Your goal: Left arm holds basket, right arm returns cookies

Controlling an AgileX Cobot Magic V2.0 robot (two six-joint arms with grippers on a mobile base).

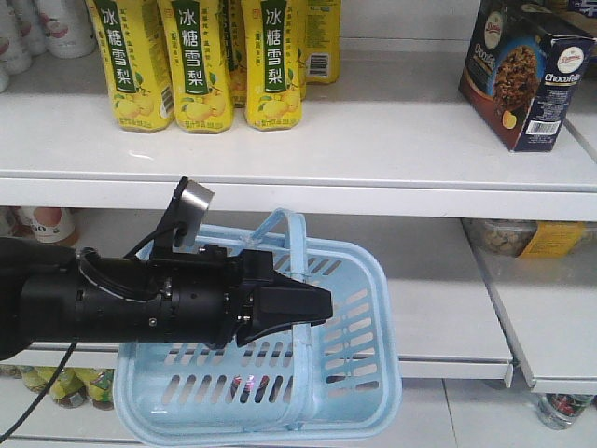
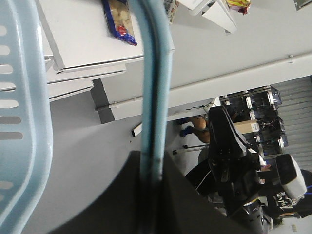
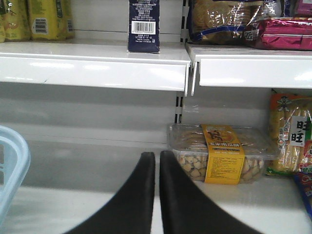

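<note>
The light blue basket (image 1: 354, 373) hangs in front of the lower shelf, empty as far as I can see. My left gripper (image 1: 312, 303) is shut on its curved handle (image 2: 153, 73), which runs between the jaws; the basket wall (image 2: 24, 122) fills the left edge of the left wrist view. The cookies (image 1: 522, 75), a dark navy box, stand upright on the upper shelf at the far right; the barcode side of the cookies (image 3: 144, 27) faces the right wrist camera. My right gripper (image 3: 157, 161) is shut on nothing, below that shelf and level with the lower one. The basket rim (image 3: 9, 165) is to its left.
Yellow drink cartons (image 1: 201, 61) stand at the upper shelf's left. A clear tub with a yellow label (image 3: 219, 153) sits on the lower shelf just right of my right gripper, with snack bags (image 3: 292, 136) beyond it. Snack bags (image 3: 224, 19) lie on the neighbouring upper shelf.
</note>
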